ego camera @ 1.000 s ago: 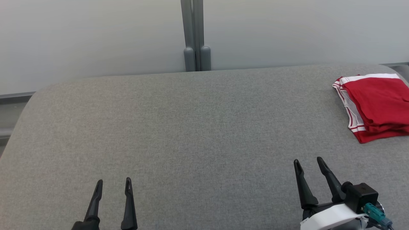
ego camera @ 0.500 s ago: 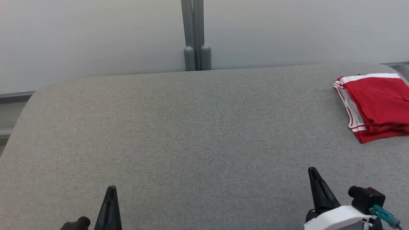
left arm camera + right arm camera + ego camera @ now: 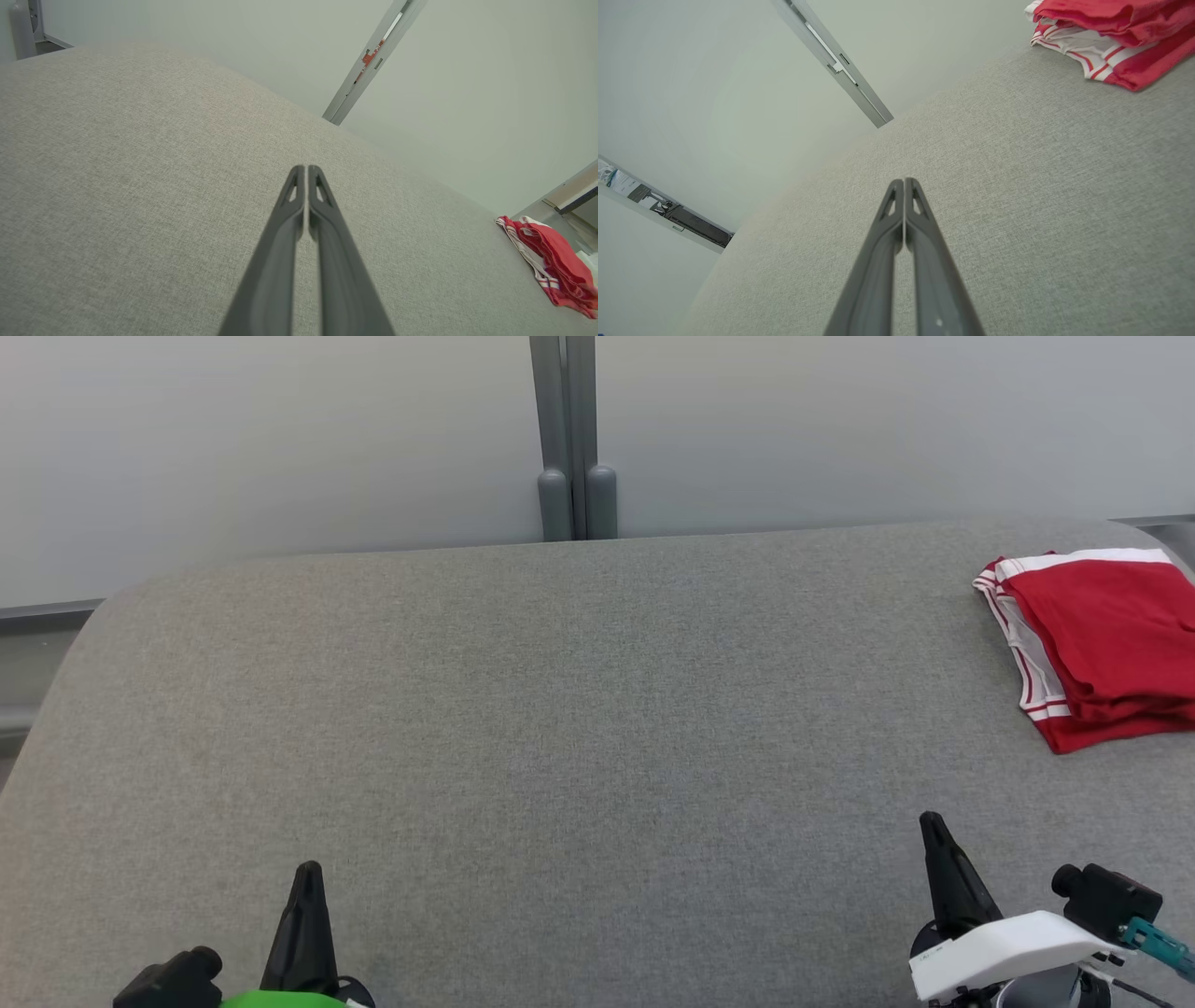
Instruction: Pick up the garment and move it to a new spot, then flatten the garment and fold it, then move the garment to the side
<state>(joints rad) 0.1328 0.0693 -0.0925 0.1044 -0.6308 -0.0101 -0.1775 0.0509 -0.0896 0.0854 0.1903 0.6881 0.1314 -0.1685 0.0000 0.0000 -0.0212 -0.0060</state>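
The garment (image 3: 1106, 639) is red with white-striped bands and lies folded at the far right of the grey table (image 3: 579, 709), partly cut off by the head view's edge. It also shows as the garment (image 3: 556, 266) at the lower right of the left wrist view, and as the garment (image 3: 1115, 32) at the top right of the right wrist view. My left gripper (image 3: 307, 873) is shut and empty near the front left. My right gripper (image 3: 931, 823) is shut and empty at the front right, well short of the garment. The left gripper (image 3: 306, 169) and the right gripper (image 3: 904, 181) each show their tips pressed together.
A pale wall with a grey vertical post (image 3: 567, 439) stands behind the table. The table's far corners are rounded, and its cloth top is bare between the two grippers and the garment.
Both grippers went from open to shut with nothing between the fingers. They dropped back toward the front edge and then rose a little. The garment has not moved.
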